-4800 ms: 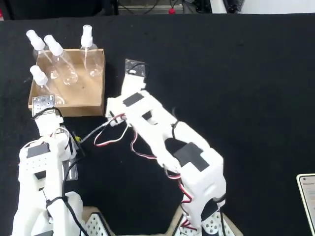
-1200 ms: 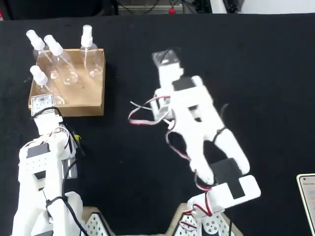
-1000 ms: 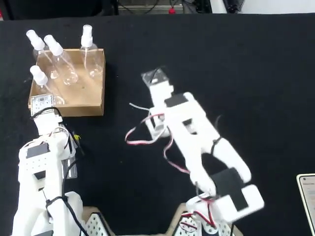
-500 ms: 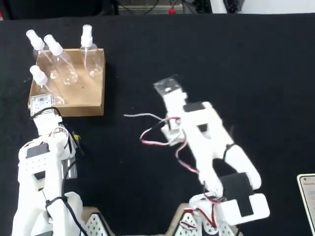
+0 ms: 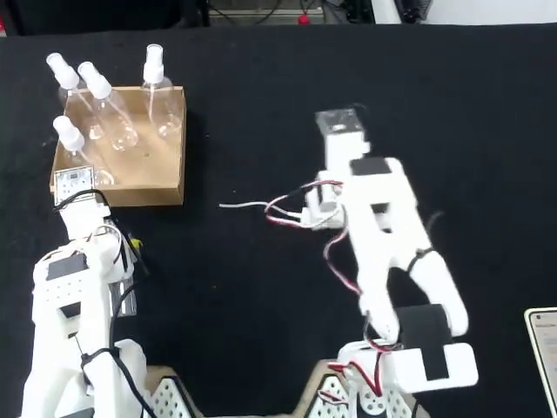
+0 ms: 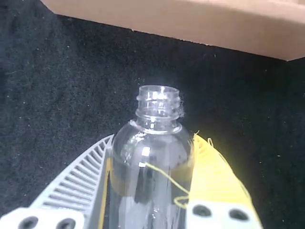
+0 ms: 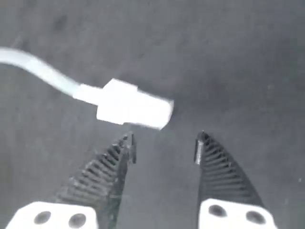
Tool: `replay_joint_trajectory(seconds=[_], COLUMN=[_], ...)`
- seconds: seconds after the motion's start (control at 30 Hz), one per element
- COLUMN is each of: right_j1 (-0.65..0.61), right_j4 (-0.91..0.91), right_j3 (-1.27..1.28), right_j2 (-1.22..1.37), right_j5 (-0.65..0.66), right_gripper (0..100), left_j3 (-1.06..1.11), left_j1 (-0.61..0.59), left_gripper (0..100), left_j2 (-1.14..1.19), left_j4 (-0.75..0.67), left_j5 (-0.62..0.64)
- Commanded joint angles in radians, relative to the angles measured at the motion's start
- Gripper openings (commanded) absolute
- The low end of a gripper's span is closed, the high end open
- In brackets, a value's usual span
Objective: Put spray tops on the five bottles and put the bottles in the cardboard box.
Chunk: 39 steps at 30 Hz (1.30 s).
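Currently cardboard box (image 5: 150,178): four capped bottles (image 5: 111,117) | left fingers (image 6: 212,174) clamp uncapped bottle (image 6: 152,152) | right fingers (image 7: 110,171) spread

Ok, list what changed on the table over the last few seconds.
The right arm swung away from beside the cardboard box, out toward its own side; the right tool now hangs open just short of the loose spray top. The left tool stayed shut on the uncapped bottle, and the four capped bottles stayed in the box.

The bottle (image 6: 155,152) is cut off below its shoulder
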Motion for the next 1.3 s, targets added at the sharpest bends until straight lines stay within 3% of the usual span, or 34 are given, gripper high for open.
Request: replay_joint_trajectory(seconds=[0.0, 0.2, 0.4, 0.83, 0.93, 1.13, 1.27], right_j1=[-0.138, -0.175, -0.172, 0.040, 0.041, -0.026, -0.127], right_j4=[0.127, -0.133, -0.249, -0.546, -0.497, -0.172, -0.124], right_j3=[-0.045, 0.107, 0.176, 0.199, 0.160, -0.070, -0.162], right_j2=[-0.008, -0.007, -0.007, 0.021, 0.024, -0.028, -0.042], right_j5=[0.157, 0.163, 0.163, 0.163, 0.155, -0.084, -0.153], right_gripper=[19.8, 19.8, 19.8, 19.8, 19.8, 20.1, 20.1], left_j3=[-0.001, -0.001, -0.001, -0.001, -0.001, -0.001, -0.001], left_j1=[-0.005, -0.008, -0.008, -0.008, -0.008, -0.008, -0.008], left_gripper=[8, 8, 8, 8, 8, 8, 8], left_j2=[-0.021, -0.021, -0.021, -0.021, -0.021, -0.021, -0.021], left_j4=[-0.018, -0.018, -0.018, -0.018, -0.018, -0.018, -0.018], left_j5=[0.006, 0.006, 0.006, 0.006, 0.006, 0.006, 0.006])
